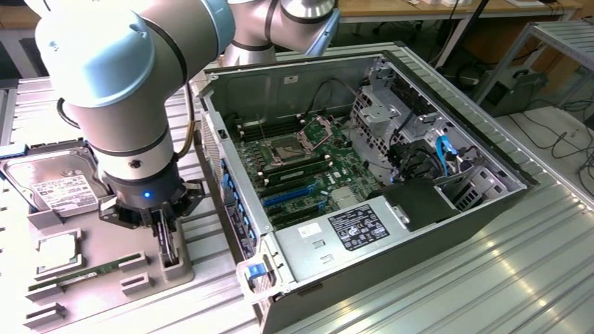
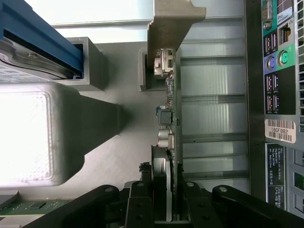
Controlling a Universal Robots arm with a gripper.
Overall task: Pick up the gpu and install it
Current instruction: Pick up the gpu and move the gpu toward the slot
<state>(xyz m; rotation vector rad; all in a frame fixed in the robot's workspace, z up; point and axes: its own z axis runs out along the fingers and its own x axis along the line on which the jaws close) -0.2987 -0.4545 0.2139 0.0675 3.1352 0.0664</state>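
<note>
The gpu [image 1: 169, 240] is a thin dark card standing on edge in a slot of the grey parts tray [image 1: 107, 240], at the exterior view's left of the open computer case [image 1: 483, 202]. My gripper [image 1: 165, 224] comes straight down onto it. In the wrist view the gpu [image 2: 170, 95] runs edge-on away from the camera, with its silvery bracket [image 2: 173, 21] at the far end. My gripper [image 2: 166, 194] is shut on the card's near end, one black finger [image 2: 141, 202] on each side. The motherboard [image 1: 297, 160] with its blue slots [image 1: 288, 196] lies exposed inside the case.
On the tray sit a hard drive [image 1: 55, 182], a processor chip [image 1: 58, 249] and a green memory stick [image 1: 88, 273]. The case's rear port panel [image 2: 280, 71] stands close beside the card. A ribbed metal table [image 1: 483, 278] carries everything.
</note>
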